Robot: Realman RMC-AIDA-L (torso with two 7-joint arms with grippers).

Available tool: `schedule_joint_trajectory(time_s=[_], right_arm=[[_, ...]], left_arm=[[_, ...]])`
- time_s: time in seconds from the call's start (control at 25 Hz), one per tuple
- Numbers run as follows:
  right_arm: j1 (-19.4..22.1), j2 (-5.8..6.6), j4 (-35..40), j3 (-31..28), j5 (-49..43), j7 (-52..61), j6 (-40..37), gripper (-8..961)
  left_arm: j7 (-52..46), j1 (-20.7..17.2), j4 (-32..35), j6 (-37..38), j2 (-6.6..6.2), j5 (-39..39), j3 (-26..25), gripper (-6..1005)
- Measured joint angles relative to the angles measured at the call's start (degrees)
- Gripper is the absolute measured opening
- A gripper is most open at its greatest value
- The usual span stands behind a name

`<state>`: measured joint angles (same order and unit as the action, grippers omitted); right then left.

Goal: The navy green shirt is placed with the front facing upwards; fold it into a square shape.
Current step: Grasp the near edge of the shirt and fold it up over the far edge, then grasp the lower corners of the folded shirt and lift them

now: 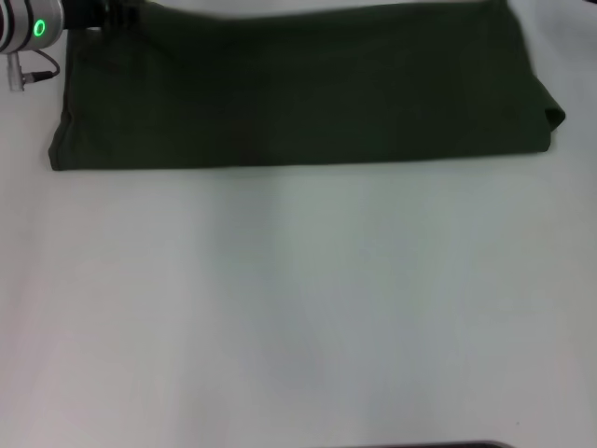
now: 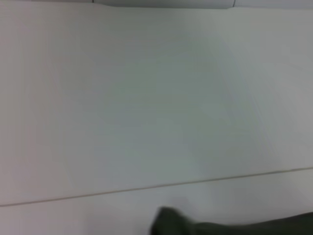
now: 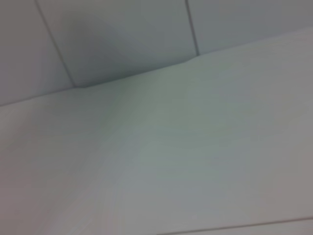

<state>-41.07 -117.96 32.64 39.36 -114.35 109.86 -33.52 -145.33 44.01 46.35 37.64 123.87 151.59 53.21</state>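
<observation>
Look at the far left corner of your head view first. That is where your left arm point(image 1: 37, 26) sits, a silver wrist part with a green ring light and a thin cable hanging off it. It is right at the far left corner of the navy green shirt point(image 1: 298, 89). You cannot see its fingers, so you cannot tell if the left gripper is gripping or let go. Your right gripper does not show in any picture.

The shirt lies on the white table point(image 1: 298, 308), at the far side from you. It is folded into a long, flat band. Its long way runs from your left to your right, across the table. The near edge is straight and neat. The left end is square. The right end has a small bump of cloth poking out at the corner. Only plain dark green cloth shows on top.

Your left wrist view shows bare white table with a thin line across it, and a dark green bit of the shirt point(image 2: 171, 224) at one edge.

Your right wrist view shows just white table top and pale wall panels point(image 3: 122, 39) behind it.
</observation>
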Motion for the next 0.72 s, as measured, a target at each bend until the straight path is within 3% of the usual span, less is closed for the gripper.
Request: schedule_joint_trajectory(time_s=[0.04, 0.12, 0.28, 0.36, 0.52, 0.72], right_arm=[[0.0, 0.18, -0.1, 0.0, 0.0, 0.0, 0.4, 114], [-0.1, 0.54, -0.1, 0.2, 0.0, 0.0, 1.8, 336], [0.2, 1.04, 0.1, 0.3, 0.0, 0.4, 1.9, 502], [0.4, 1.13, 0.4, 0.3, 0.0, 0.4, -0.5, 585], [0.9, 2.56, 0.8, 0.0, 0.2, 1.0, -10.4, 612], [2.7, 4.93, 2.5, -1.4, 0.4, 2.9, -23.1, 666]], left_arm=[[-0.1, 0.0, 0.2, 0.0, -0.08, 0.0, -0.3, 235], [-0.1, 0.0, 0.4, 0.0, -0.1, 0.0, -0.6, 312], [-0.1, -0.4, 2.0, 0.6, -0.04, 0.1, -1.7, 467], [-0.1, -1.2, 3.7, 1.1, 0.12, 0.0, -1.8, 487], [-0.2, -3.6, 9.1, 5.2, 0.16, -2.3, -1.8, 527], [0.7, -3.7, 11.4, 19.1, -2.46, -6.2, -6.5, 529]])
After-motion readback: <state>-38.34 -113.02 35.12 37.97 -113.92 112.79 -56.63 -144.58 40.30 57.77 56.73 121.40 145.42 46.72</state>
